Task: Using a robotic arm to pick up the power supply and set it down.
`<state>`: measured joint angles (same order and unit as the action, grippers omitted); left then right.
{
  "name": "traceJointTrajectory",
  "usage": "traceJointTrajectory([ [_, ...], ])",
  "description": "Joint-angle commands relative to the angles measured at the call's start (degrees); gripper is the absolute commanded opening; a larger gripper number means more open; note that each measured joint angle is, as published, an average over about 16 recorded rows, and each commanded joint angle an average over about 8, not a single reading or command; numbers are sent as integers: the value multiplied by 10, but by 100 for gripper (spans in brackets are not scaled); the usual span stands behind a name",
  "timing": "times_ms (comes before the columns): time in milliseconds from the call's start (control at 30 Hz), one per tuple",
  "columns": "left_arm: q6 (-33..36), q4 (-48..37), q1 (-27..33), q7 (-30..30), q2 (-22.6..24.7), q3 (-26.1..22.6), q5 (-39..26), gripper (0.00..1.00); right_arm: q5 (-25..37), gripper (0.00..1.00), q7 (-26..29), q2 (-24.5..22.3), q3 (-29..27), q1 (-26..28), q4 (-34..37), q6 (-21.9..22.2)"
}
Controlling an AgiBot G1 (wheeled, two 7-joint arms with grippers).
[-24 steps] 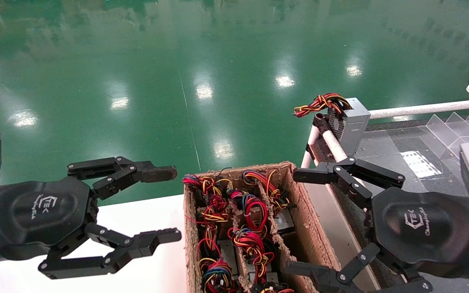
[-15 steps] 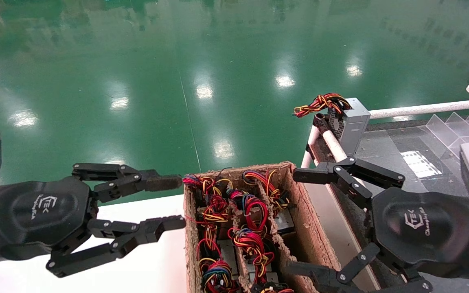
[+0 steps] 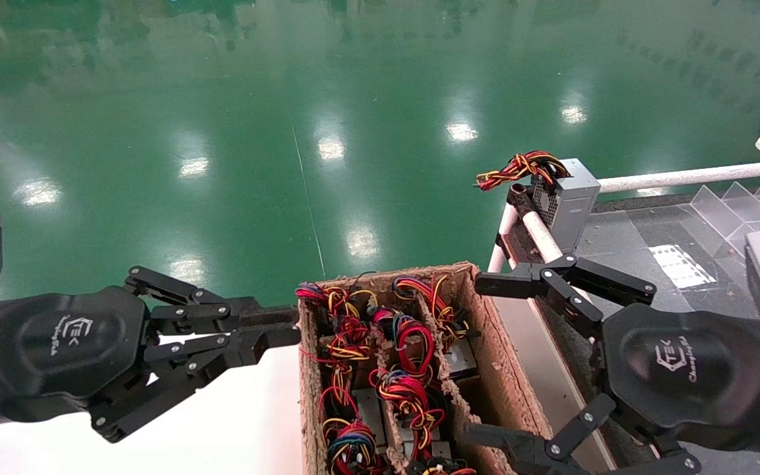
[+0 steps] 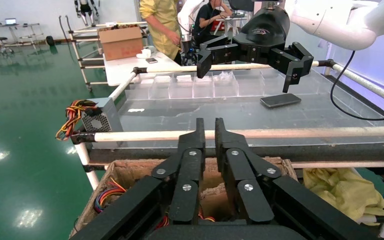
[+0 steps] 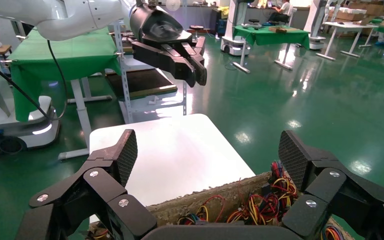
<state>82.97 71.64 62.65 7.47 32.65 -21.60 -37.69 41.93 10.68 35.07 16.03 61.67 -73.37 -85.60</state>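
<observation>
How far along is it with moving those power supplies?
One power supply already sits on the rack's corner. Nothing is in hand: the left end effector is shut and empty beside the cardboard box, and the right end effector is open at the box's other side. The wired units in the box are left to lift.

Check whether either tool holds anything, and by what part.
Nothing is held. The left tool is closed on air beside the cardboard box; the right tool hangs open over it.
</observation>
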Motion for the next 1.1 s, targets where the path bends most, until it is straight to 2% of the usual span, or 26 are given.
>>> traceJointTrajectory([
  [33, 0, 0, 0, 0, 0, 0, 0, 0, 0, 100, 0, 0, 0, 0, 0, 0],
  [200, 0, 0, 0, 0, 0, 0, 0, 0, 0, 100, 0, 0, 0, 0, 0, 0],
  [233, 0, 0, 0, 0, 0, 0, 0, 5, 0, 100, 0, 0, 0, 0, 0, 0],
  [467, 0, 0, 0, 0, 0, 0, 0, 93, 0, 100, 0, 0, 0, 0, 0, 0],
  [500, 0, 0, 0, 0, 0, 0, 0, 100, 0, 100, 0, 0, 0, 0, 0, 0],
  [933, 0, 0, 0, 0, 0, 0, 0, 100, 1, 100, 1, -1, 0, 0, 0, 1],
  [1100, 0, 0, 0, 0, 0, 0, 0, 100, 17, 100, 6, 3, 6, 2, 4, 15],
])
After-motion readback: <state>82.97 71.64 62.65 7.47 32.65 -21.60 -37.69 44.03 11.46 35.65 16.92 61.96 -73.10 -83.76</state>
